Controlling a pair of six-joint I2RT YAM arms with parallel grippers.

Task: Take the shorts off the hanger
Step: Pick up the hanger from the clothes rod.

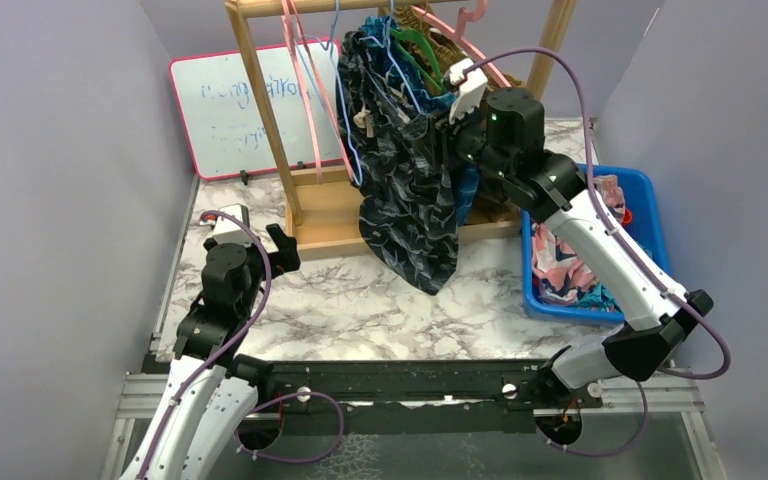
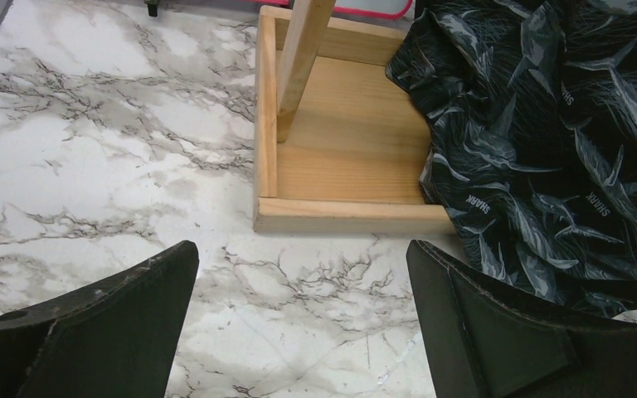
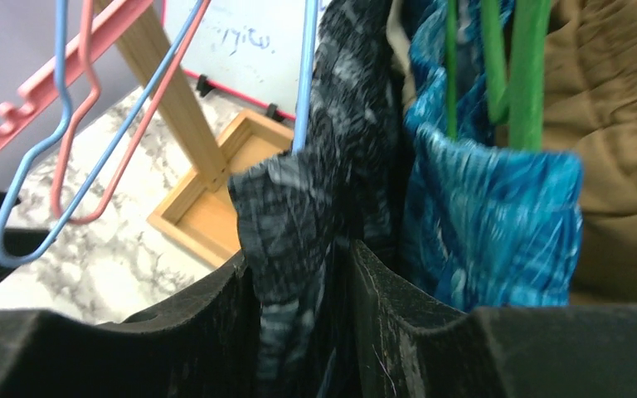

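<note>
Right claw (image 3: 300, 269), bottom centre, straddles black shorts (image 3: 344, 141) just under the hanger (image 3: 307, 75), cloth that looks soft, light and floppy, best gripped at its bunched top edge; left claw (image 2: 303, 257) gapes.

Whiteboard (image 1: 225, 110) at back, wooden rack (image 1: 325, 212), blue bin (image 1: 648, 200), marble table (image 1: 340, 300)

Plain lilac-grey walls (image 1: 50, 200) enclose a white marbled worktop (image 1: 360, 300). A pink-framed whiteboard (image 1: 225, 110) leans against the back wall.
</note>
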